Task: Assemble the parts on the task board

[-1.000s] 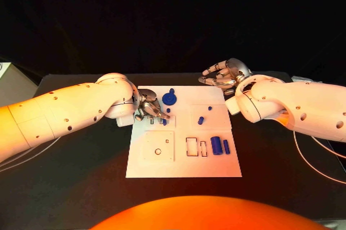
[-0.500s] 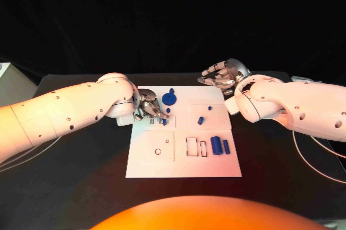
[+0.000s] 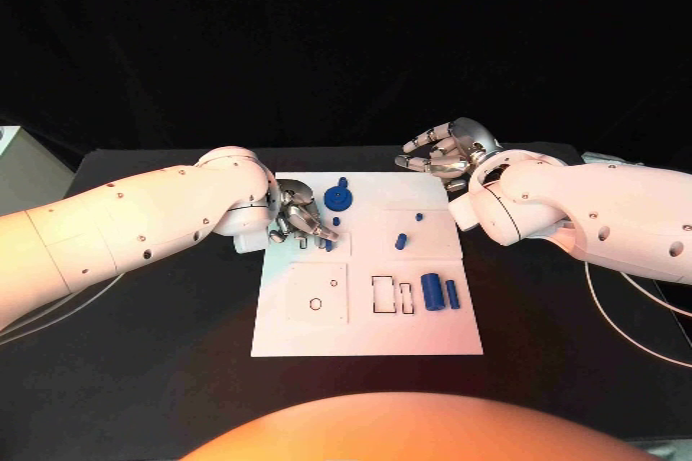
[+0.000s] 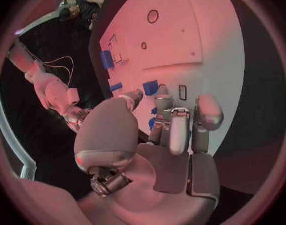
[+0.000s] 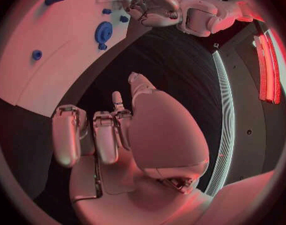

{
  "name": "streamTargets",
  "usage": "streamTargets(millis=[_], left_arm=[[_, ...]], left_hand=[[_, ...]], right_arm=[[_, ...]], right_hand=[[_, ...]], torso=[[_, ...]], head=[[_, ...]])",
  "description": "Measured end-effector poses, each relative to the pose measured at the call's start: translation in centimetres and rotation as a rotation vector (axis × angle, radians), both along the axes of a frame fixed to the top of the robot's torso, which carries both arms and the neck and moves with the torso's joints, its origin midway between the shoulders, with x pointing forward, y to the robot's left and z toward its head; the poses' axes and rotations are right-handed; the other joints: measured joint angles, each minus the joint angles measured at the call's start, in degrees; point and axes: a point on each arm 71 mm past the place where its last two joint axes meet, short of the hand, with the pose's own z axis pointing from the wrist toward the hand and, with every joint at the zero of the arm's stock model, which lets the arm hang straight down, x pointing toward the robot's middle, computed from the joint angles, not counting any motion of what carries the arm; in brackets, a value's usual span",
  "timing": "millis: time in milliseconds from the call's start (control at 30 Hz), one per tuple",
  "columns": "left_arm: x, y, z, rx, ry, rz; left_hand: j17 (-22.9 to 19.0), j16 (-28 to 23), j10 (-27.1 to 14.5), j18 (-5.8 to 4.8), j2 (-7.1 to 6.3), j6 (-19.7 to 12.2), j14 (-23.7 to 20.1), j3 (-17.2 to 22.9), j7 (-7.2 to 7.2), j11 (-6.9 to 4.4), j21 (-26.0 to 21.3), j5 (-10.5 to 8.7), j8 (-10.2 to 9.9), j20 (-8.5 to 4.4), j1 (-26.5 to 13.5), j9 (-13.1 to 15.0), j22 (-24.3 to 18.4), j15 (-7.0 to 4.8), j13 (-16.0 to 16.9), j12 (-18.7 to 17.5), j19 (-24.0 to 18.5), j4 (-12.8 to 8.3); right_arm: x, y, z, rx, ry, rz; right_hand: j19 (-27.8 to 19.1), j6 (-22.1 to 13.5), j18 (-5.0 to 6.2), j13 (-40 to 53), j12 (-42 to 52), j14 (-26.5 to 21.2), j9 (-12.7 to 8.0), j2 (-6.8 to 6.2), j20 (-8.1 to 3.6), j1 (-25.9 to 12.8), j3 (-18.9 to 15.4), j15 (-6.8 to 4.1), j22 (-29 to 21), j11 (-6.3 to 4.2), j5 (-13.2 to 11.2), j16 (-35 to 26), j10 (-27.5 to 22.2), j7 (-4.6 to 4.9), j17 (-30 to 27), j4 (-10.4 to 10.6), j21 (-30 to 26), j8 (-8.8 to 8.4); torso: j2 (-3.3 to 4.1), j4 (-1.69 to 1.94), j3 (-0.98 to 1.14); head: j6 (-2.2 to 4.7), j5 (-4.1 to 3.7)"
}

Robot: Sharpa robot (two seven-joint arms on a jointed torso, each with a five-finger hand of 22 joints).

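Task board [image 3: 368,331] w/ 7 blue parts [image 3: 433,286], 2 hands, left hand [image 3: 299,221], right hand [image 3: 450,151]

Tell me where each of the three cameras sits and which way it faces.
Head view: on the robot's head, looking down at the white board, both arms entering from the sides.
Left wrist view: behind the left hand, facing the board's blue parts.
Right wrist view: behind the right hand, off the board's far edge, looking across it.
Shared: the round blue part shows in the head and right wrist views.
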Motion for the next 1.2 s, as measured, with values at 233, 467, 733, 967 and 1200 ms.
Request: streamTargets(millis=[233, 467, 733, 967, 1200], left_arm=[[-0.06, -0.16, -0.15, 0.004, 0.007, -0.008], [-0.1, -0.22, -0.2, 0.006, 0.01, -0.011], [-0.12, -0.25, -0.19, 0.0, 0.014, -0.009], [-0.17, -0.29, -0.01, -0.02, 0.025, -0.004], [-0.32, 0.18, -0.18, -0.039, 0.044, 0.015]], left_hand=[[0.0, 0.0, 0.0, 0.0, -0.03, 0.0, 0.0, -0.2, 0.0, 0.0, 0.0, 0.0, 0.2, 0.0, 0.5, 0.1, 0.1, 0.0, 0.3, 0.2, 0.0, -0.2], [0.0, 0.0, 0.0, 0.01, 0.09, 0.0, 0.0, -0.1, 0.0, 0.0, 0.2, 0.0, 0.2, 0.0, 1.2, 0.4, 0.2, 0.0, 0.3, 0.2, 0.0, -0.2], [0.0, 0.0, -0.2, 0.01, 1.88, -0.4, 0.0, 2.6, -0.37, -0.23, 0.6, -0.01, 0.2, 0.0, 5.7, 1.5, 0.5, -0.43, 0.4, 0.2, 0.0, -2.2], [0.0, 0.0, -0.7, 0.01, 1.77, -1.0, 0.2, 10.0, -0.53, -0.68, 0.6, -0.34, -0.1, -0.05, 8.8, 2.6, 0.6, -0.64, -0.3, -0.9, 0.0, -5.7], [0.0, 0.0, -0.7, 0.02, 1.08, -1.5, 0.2, 13.7, -0.39, -0.75, 0.8, -0.53, 1.9, -0.21, 8.3, 2.6, 0.8, -0.64, -0.4, -1.2, -0.2, -4.9]], right_arm=[[0.0, 0.01, -0.01, -0.001, 0.001, 0.001], [0.02, 0.05, -0.02, -0.002, 0.002, 0.002], [0.06, 0.04, -0.04, -0.004, 0.003, 0.003], [0.11, 0.06, -0.08, -0.007, 0.006, 0.005], [0.18, 0.0, -0.13, -0.01, 0.009, 0.005]], right_hand=[[0.0, 0.0, 0.0, 0.0, 0.0, 0.0, 0.0, 0.0, 0.0, 0.0, 0.2, 0.0, 0.0, 0.0, 0.0, 0.0, 0.0, 0.0, 0.0, 0.0, 0.0, 0.0], [0.0, 0.0, 0.0, 0.0, 0.0, 0.0, 0.0, 0.0, 0.0, 0.0, 0.2, 0.0, 0.0, 0.0, 0.0, 0.0, 0.0, 0.0, 0.0, 0.0, 0.0, 0.0], [0.0, 0.0, 0.0, 0.0, 0.0, 0.0, 0.0, 0.0, 0.0, 0.0, 0.2, 0.0, 0.0, 0.0, 0.0, 0.0, 0.0, 0.0, 0.0, 0.0, 0.0, 0.0], [0.0, 0.0, 0.0, 0.0, 0.0, 0.0, 0.0, 0.0, 0.0, 0.0, 0.2, 0.0, 0.0, 0.0, 0.0, 0.0, 0.0, 0.0, 0.0, 0.0, 0.0, 0.0], [0.0, 0.0, 0.0, 0.0, 0.0, 0.0, 0.0, 0.0, 0.0, 0.0, 0.2, 0.0, 0.0, 0.0, 0.0, 0.0, 0.0, 0.0, 0.0, 0.0, 0.0, 0.0]], torso=[[0.0, 0.0, 0.02], [0.0, 0.05, 0.03], [-0.05, 0.04, 0.04], [-0.06, 0.03, 0.04], [-0.06, 0.05, 0.02]], head=[[0.0, -0.04], [0.0, -0.07], [0.0, -0.1], [0.0, -0.14], [0.0, -0.26]])
